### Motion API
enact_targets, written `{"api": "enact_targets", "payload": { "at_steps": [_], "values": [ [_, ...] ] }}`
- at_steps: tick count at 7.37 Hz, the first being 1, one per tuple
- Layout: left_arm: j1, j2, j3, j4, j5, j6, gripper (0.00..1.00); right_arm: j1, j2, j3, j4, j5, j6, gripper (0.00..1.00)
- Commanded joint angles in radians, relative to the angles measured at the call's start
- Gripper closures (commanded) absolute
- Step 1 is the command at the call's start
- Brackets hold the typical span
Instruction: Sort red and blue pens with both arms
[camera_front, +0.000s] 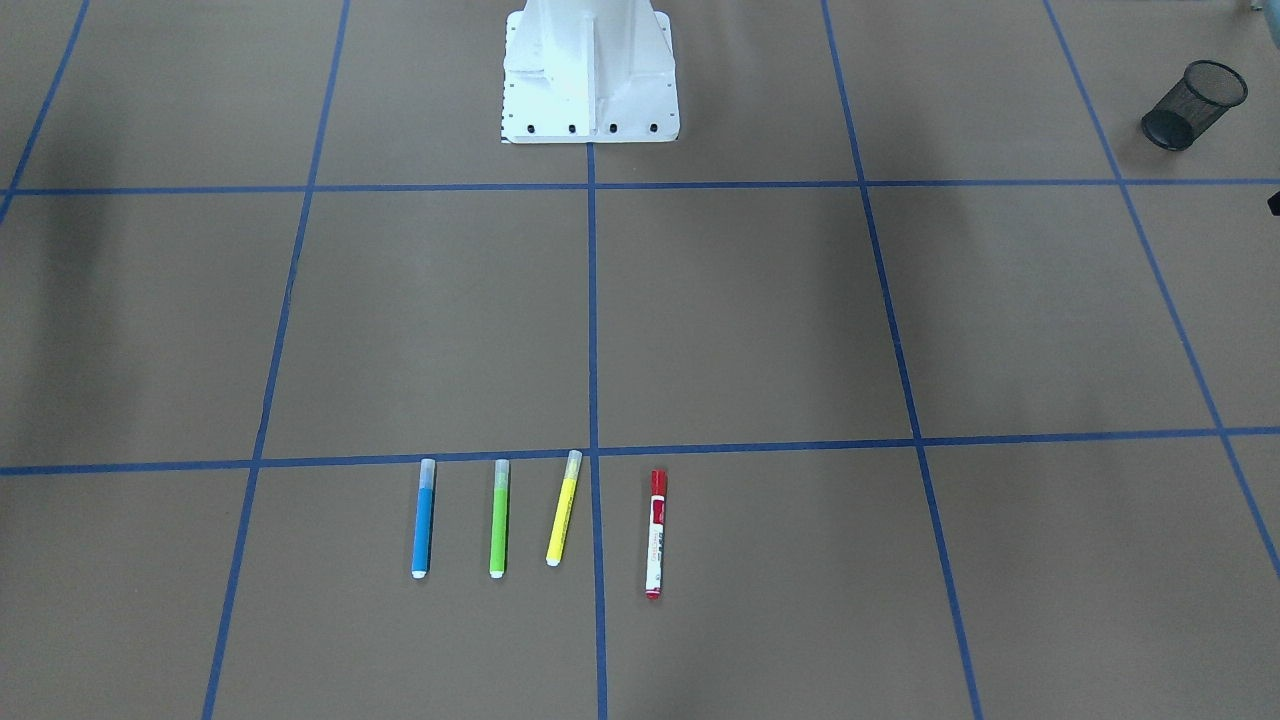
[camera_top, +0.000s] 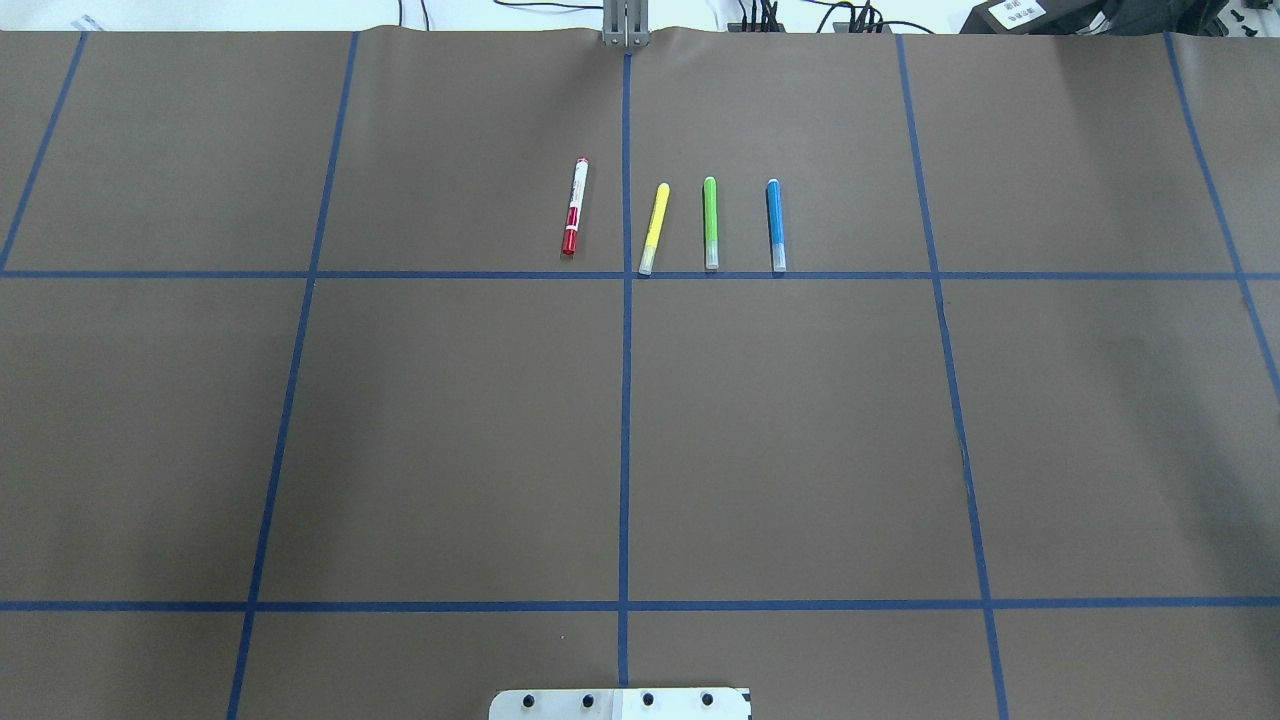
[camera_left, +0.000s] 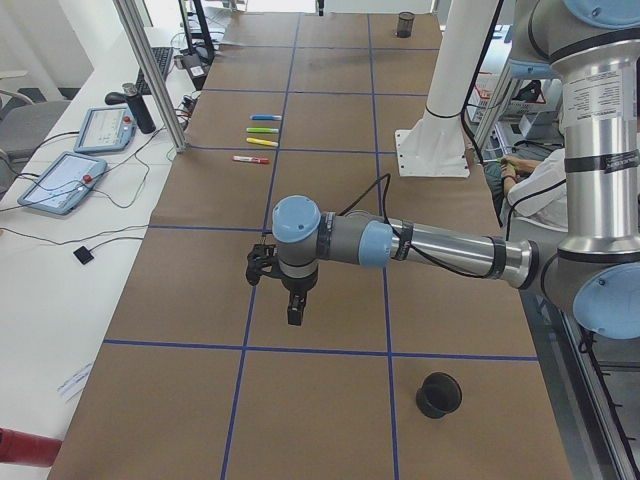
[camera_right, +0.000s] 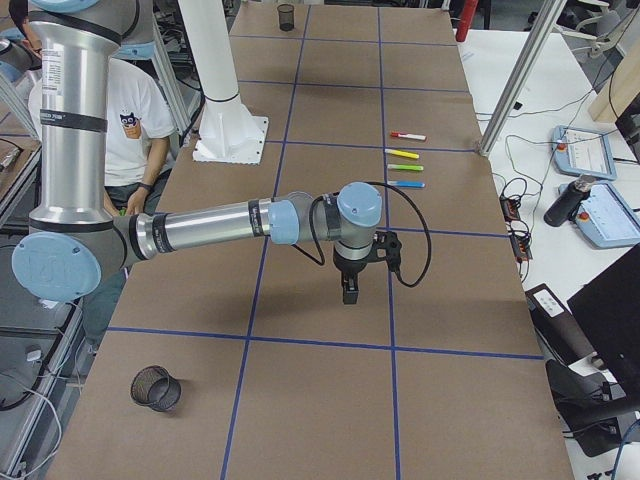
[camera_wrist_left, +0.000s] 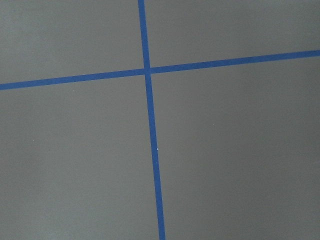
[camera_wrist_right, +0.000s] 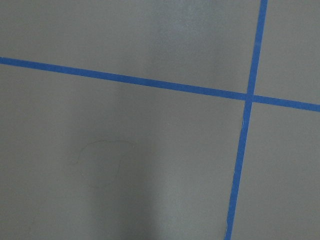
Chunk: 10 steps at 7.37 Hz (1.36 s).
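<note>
Red marker (camera_top: 574, 207) and blue highlighter (camera_top: 775, 225) lie loose; cannot tell whether left pincer (camera_left: 294, 316) or right pincer (camera_right: 348, 295) gapes.

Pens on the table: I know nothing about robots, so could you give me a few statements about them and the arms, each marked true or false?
1. The red marker, yellow highlighter, green highlighter and blue highlighter lie in one row on the table. True.
2. The red marker lies between the green and yellow highlighters. False: it is at one end, next to the yellow one.
3. The blue highlighter is at the end opposite the red marker. True.
4. A pincer grips the blue highlighter. False: the left pincer and right pincer hang above the table, well away from the row.
</note>
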Motion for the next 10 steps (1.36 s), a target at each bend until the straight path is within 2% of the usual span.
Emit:
{"api": "enact_targets", "payload": {
  "at_steps": [1, 10],
  "values": [
    [0.002, 0.012, -0.027, -0.052, 0.008, -0.004, 0.00, 0.001, -0.004, 0.000, 0.004, 0.000, 0.001, 0.00],
    [0.003, 0.023, -0.001, -0.060, -0.003, -0.019, 0.00, -0.001, -0.010, 0.010, 0.008, 0.000, 0.001, 0.00]
  ]
}}
